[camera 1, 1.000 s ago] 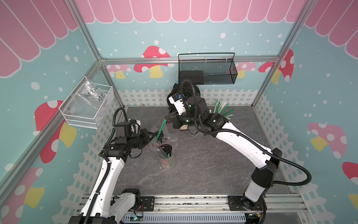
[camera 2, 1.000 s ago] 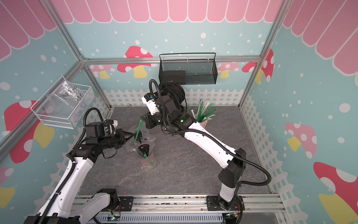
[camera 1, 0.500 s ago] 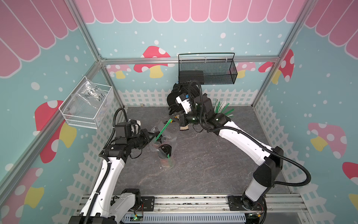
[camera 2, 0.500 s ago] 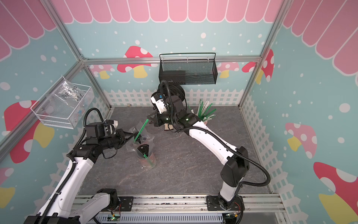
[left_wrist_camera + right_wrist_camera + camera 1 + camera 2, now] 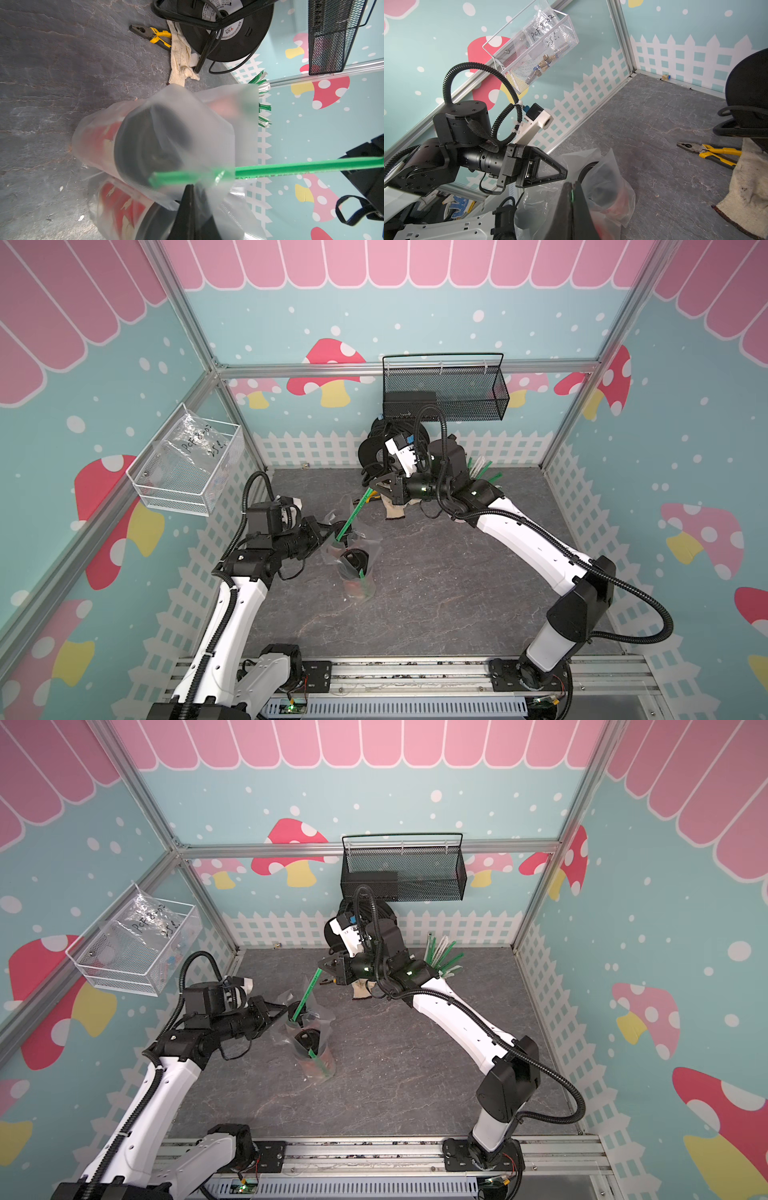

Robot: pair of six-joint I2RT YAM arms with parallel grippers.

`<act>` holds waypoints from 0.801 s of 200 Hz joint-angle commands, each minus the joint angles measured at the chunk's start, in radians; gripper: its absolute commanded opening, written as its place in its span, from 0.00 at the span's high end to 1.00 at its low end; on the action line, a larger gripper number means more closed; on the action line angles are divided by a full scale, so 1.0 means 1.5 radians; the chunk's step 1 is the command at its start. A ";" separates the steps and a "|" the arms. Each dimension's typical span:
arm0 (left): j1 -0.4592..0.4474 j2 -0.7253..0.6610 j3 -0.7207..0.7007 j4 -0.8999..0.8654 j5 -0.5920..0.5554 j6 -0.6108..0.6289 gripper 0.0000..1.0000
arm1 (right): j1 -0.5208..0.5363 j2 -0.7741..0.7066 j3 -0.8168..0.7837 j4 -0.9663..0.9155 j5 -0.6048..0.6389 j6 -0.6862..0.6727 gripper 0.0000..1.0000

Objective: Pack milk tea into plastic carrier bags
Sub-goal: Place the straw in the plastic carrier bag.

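On the left wall hangs a white wire basket (image 5: 178, 495) w/ a clear bag with black handwriting (image 5: 195, 443) inside. Below it the left arm reaches over the grey stone-look tabletop (image 5: 436, 593). The left gripper (image 5: 328, 531) has its jaws pressed together on the edge of a thin, see-through plastic carrier bag (image 5: 365, 537); the left wrist view shows the black fingers (image 5: 187, 207) pinching that film. The two tall red-orange paper milk tea cups w/ black domed lids stand upright just beside each other, on the left half of the table. The far cup (image 5: 97, 137) sits inside the pinched bag. The near cup (image 5: 354, 561) is closer to the front rail, also wrapped in clear plastic, w/ a second green straw (image 5: 362, 574) next to its lid. A long green wrapped straw (image 5: 353, 514) goes slanted from the bag mouth up to the right gripper (image 5: 374, 491), whose jaws are closed tight on its upper end. Its lower tip is inside the bag at the far cup's lid rim; touching or not, I cannot tell. Behind lie yellow-handled pliers (image 5: 153, 35), handles touching an off-white knitted cloth (image 5: 180, 56), next to a black cable reel (image 5: 228, 31). On the back wall hangs a black mesh basket (image 5: 444, 393); further right a bunch of green-white straws (image 5: 442, 959) sticks up behind the right arm.
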 commanded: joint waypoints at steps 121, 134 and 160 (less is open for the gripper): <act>0.004 -0.002 0.003 0.009 0.006 -0.001 1.00 | -0.032 0.045 -0.022 0.071 -0.122 0.065 1.00; 0.004 -0.002 0.003 0.011 0.007 -0.002 1.00 | -0.033 0.052 -0.017 0.067 -0.124 0.063 1.00; 0.004 0.002 0.007 0.012 0.010 -0.001 1.00 | -0.033 0.067 -0.007 0.062 -0.130 0.060 1.00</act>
